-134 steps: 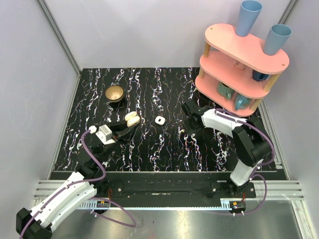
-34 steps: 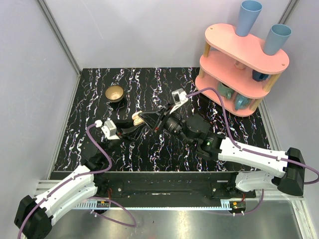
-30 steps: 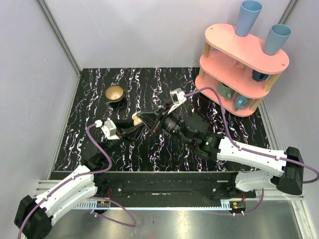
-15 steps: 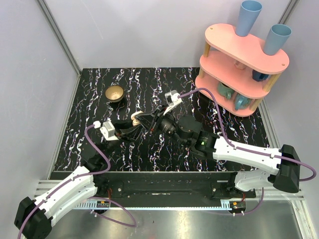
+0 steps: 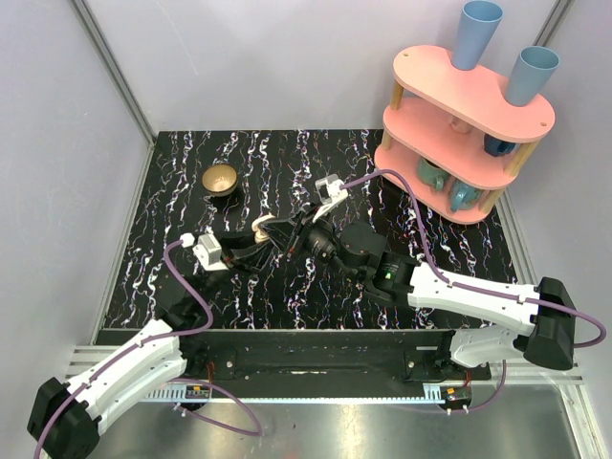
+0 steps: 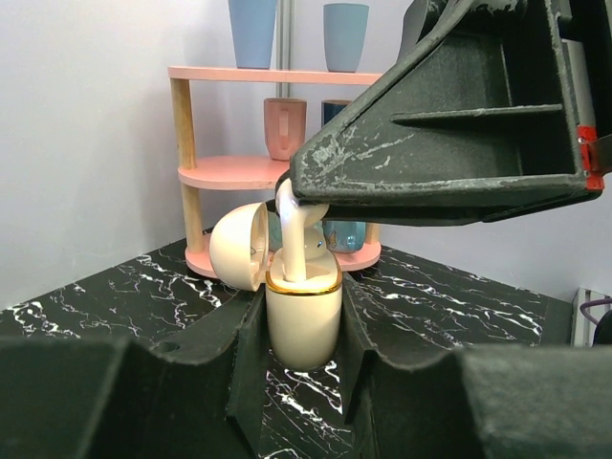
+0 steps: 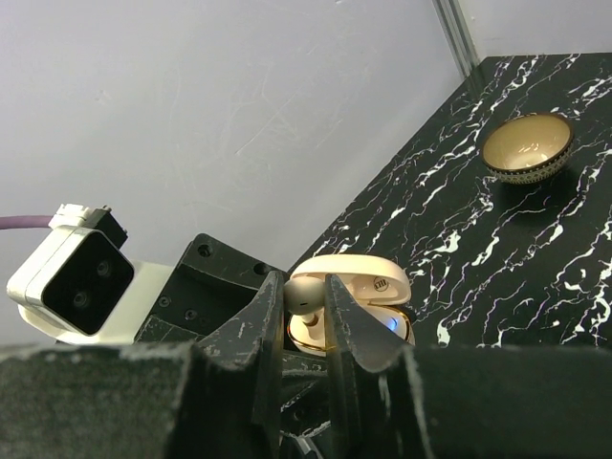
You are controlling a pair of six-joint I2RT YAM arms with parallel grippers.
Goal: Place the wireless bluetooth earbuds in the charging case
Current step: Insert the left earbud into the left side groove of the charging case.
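Right gripper [image 7: 303, 298]: jaws pinched tight on one cream earbud [image 6: 298, 237], stem down, its tip just entering the mouth of the charging case [image 6: 304, 320].

Left gripper [image 6: 304, 337]: clamped on the case body, holding it upright with the lid hinged back.

Progress, by my reckoning: this bud is partly in, not seated, not let go. The others remain.

Hard to see: the fingers screen the case's sockets, so I cannot tell whether a bud already sits inside. From overhead, the arms cover mid-table and no loose buds show.
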